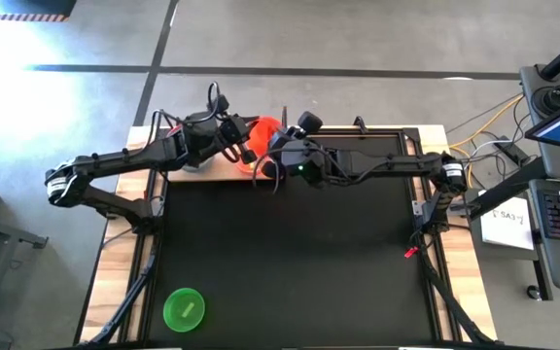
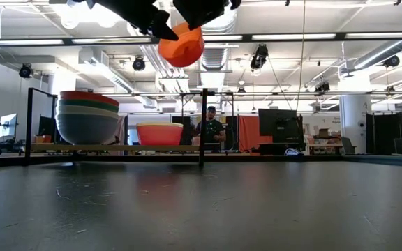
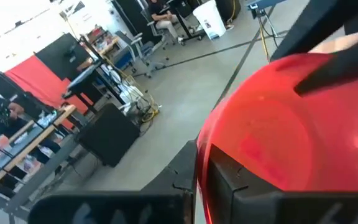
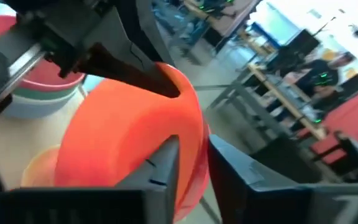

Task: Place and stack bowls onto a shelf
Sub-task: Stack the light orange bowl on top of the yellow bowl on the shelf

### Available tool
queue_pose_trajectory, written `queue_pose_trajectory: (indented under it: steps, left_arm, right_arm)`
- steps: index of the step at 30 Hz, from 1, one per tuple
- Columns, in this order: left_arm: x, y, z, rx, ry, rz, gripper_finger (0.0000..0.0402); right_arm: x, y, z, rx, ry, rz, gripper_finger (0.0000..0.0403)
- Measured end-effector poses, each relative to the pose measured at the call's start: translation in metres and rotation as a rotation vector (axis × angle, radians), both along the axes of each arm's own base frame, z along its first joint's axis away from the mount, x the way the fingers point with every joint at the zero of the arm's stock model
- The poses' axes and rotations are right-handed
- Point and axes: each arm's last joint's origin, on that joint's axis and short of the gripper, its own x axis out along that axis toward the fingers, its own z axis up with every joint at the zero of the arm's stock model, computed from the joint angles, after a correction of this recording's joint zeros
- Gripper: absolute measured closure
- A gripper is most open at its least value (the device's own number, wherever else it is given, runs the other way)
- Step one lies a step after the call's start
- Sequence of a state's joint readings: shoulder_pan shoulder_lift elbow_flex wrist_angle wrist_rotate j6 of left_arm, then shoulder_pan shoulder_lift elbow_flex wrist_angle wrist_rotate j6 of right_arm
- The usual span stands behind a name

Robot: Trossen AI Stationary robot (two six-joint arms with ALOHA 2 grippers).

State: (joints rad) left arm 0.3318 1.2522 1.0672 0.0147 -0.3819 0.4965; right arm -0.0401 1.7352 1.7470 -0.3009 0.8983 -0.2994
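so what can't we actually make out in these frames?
- High view: the shelf and the bowl stack on it are hidden under both arms.
- Low view: both grippers are cut off by the top edge above the orange bowl.
- Low view: bowl stack count and lower colours unclear; rims overlap.
- Green bowl: high view only.

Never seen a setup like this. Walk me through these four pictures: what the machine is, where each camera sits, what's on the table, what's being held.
It is a robot with two dark arms at a table. One camera looks straight down, one sits at table height, and one rides on each wrist. Both hands meet over the shelf at the far edge: the left hand and right hand each grip the rim of the orange bowl, held in the air. On the shelf stand a stack of bowls and an orange-red bowl. A green bowl lies on the black mat.
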Motion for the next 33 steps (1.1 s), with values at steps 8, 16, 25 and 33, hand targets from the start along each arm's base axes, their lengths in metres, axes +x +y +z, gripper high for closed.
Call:
queue_pose_trajectory:
  steps: [8, 16, 25, 33]
  left_arm:
    - [-0.004, 0.001, -0.014, -0.133, 0.073, 0.024, 0.0401]
    - [-0.011, 0.006, -0.029, -0.337, 0.126, 0.017, 0.0401]
    - [-0.014, 0.031, -0.054, -0.493, 0.177, 0.173, 0.0402]
    - [-0.014, 0.071, -0.088, -0.664, 0.186, 0.275, 0.0402]
  right_arm:
    - [-0.010, -0.002, -0.012, 0.149, 0.043, 0.004, 0.0242]
    - [-0.029, 0.001, -0.022, 0.477, 0.093, 0.080, 0.0195]
    - [-0.046, 0.010, -0.034, 0.723, 0.262, 0.109, 0.0188]
    - [-0.059, 0.014, -0.041, 0.796, 0.338, -0.009, 0.0188]
